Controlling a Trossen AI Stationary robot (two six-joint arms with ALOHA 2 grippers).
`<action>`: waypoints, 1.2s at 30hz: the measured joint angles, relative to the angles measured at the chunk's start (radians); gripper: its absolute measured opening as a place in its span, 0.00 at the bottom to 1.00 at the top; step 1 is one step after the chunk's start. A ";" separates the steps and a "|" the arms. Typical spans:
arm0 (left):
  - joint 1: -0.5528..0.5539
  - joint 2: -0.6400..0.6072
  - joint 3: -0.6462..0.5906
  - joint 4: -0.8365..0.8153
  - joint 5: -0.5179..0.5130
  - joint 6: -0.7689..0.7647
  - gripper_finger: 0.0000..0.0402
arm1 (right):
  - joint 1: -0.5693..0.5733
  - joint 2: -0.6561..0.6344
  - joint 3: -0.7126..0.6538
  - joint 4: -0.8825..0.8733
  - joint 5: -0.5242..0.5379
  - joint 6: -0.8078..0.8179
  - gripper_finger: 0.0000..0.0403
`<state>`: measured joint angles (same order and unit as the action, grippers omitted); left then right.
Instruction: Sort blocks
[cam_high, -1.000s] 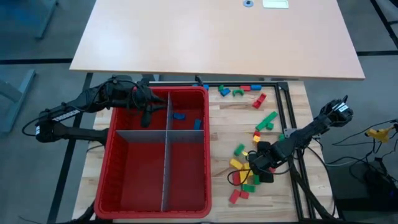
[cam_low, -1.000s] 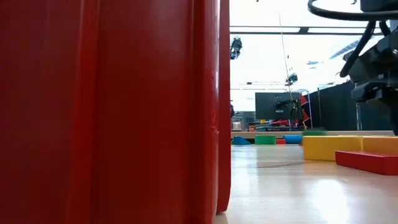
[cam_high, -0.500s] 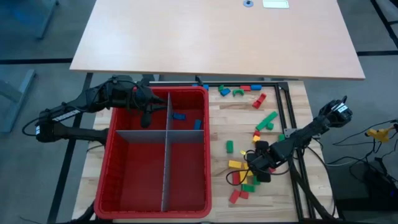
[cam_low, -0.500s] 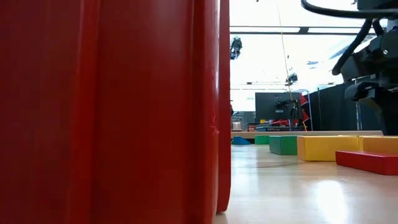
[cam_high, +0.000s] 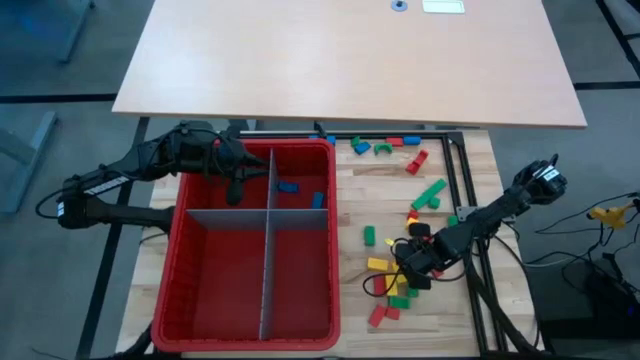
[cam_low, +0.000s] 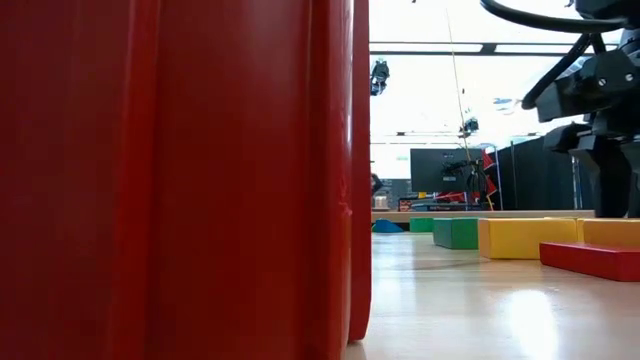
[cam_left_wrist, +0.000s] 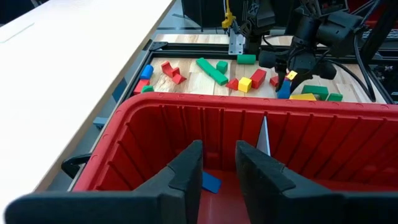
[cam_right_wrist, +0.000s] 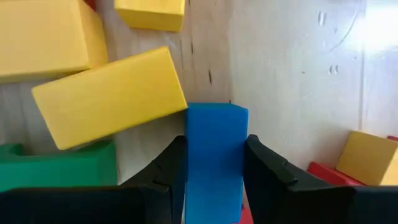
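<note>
Right wrist view: I see my right claw (cam_right_wrist: 213, 180) with its two fingers tight on both sides of a blue block (cam_right_wrist: 214, 158). It is holding that block.
What touches it: a yellow block (cam_right_wrist: 109, 96) leans against the blue one at its top corner. A green block (cam_right_wrist: 59, 165) lies just beside, under the yellow one.
What could go wrong: if I lift now, I think the blue block may drag the yellow one along, because they touch. The grip could also slip, since I see the fingers only on the lower part of the block.
Where it is: in the high view the right claw (cam_high: 408, 262) sits low in the pile of blocks (cam_high: 395, 275) on the wooden desk (cam_high: 350, 200), to the right of the red bin (cam_high: 190, 290).
More blocks: others lie near the far edge of the desk, well apart from the pile. A single green one (cam_high: 368, 236) stands between the pile and the bin.
In the bin: two blue blocks (cam_high: 288, 186) lie in the far right part. The other parts look bare.
Left claw: my left claw (cam_left_wrist: 217, 168) waits above the far left part of the bin. Its fingers stand a narrow way apart and hold nothing.
Next job: I think this blue one should go with the other blue ones.
</note>
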<state>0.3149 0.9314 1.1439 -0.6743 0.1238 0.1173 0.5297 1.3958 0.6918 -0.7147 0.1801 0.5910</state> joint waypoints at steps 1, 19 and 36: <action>0.000 0.000 0.000 0.000 0.000 0.000 0.21 | 0.000 -0.001 0.000 0.000 0.002 0.000 0.26; 0.000 0.000 0.000 0.000 0.001 -0.003 0.20 | -0.064 -0.093 0.153 -0.165 0.197 -0.009 0.04; 0.000 0.000 0.000 0.000 0.026 0.003 0.19 | -0.073 -0.051 0.139 -0.213 0.134 0.078 0.39</action>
<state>0.3147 0.9310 1.1439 -0.6743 0.1501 0.1204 0.4570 1.3447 0.8311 -0.9279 0.3145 0.6686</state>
